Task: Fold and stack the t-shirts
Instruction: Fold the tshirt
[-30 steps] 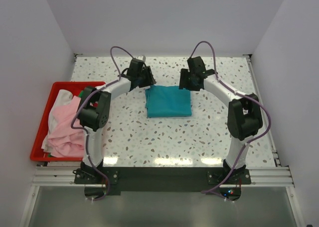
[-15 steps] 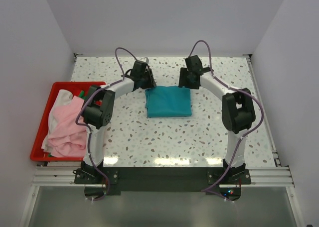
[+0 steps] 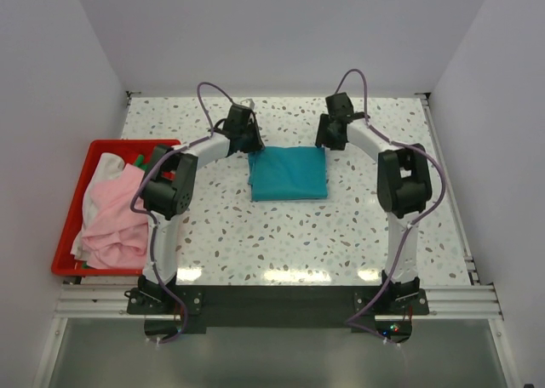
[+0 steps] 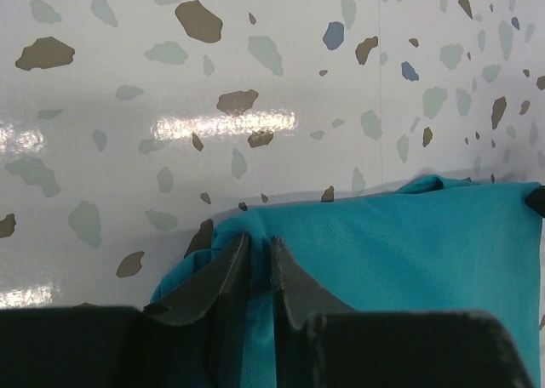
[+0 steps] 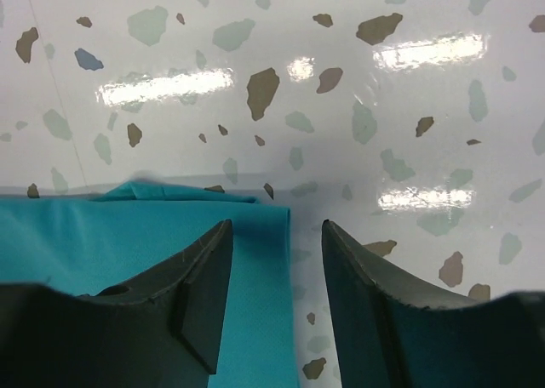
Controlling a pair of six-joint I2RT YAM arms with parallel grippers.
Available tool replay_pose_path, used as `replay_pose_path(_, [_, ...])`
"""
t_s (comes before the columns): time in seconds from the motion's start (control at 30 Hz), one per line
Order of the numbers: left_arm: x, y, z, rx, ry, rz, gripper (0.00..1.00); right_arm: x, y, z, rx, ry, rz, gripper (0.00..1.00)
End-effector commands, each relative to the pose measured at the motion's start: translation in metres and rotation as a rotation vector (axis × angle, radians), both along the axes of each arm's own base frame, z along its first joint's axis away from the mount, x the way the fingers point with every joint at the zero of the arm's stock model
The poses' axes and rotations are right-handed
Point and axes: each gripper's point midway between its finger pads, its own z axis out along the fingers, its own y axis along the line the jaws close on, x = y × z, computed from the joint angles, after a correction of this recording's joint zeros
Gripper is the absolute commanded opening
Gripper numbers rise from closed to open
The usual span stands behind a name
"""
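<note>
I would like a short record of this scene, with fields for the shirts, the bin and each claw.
folded shirt: teal t-shirt, a folded rectangle lying on the table
left claw: shut on the far left corner of the teal t-shirt
right claw: open, astride the far right corner, not gripping
bin: red bin at the left edge of the table
in bin: pink t-shirt on top, white piece behind it, both unfolded
stack: not begun; one shirt folded
</note>
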Motion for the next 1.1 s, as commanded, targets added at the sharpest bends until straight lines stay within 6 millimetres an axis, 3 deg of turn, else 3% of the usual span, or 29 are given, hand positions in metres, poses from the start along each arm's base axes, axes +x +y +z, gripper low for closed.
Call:
replay_pose_path(0.0, [0.013, -0.004, 0.02, -0.018, -0.057, 0.009, 0.2, 0.017, 0.014, 0.011, 0.052, -0.053, 0.014, 0.49])
replay_pose_path(0.23, [0.013, -0.002, 0.023, -0.021, -0.066, 0.018, 0.15, 0.022, 0.022, -0.004, 0.086, -0.025, 0.013, 0.4])
replay_pose_path(0.4, [0.01, 0.0, 0.032, -0.034, -0.09, 0.028, 0.09, 0.024, 0.022, -0.002, 0.092, -0.037, 0.0, 0.2])
replay_pose_path(0.57, [0.006, 0.002, 0.047, -0.059, -0.121, 0.043, 0.01, 0.024, 0.02, 0.015, 0.096, -0.073, -0.009, 0.04])
replay_pose_path(0.63, [0.002, 0.004, 0.047, -0.062, -0.118, 0.054, 0.0, 0.023, 0.02, 0.023, 0.103, -0.093, -0.015, 0.03])
replay_pose_path(0.73, [0.001, 0.005, 0.069, -0.089, -0.173, 0.065, 0.0, 0.021, 0.019, 0.038, 0.107, -0.125, -0.017, 0.01])
replay_pose_path(0.93, [-0.012, 0.011, 0.091, -0.124, -0.201, 0.086, 0.0, 0.017, 0.016, 0.068, 0.123, -0.187, -0.022, 0.0])
replay_pose_path(1.07, [-0.023, 0.018, 0.095, -0.135, -0.198, 0.117, 0.0, 0.017, 0.018, 0.081, 0.138, -0.214, -0.014, 0.0])
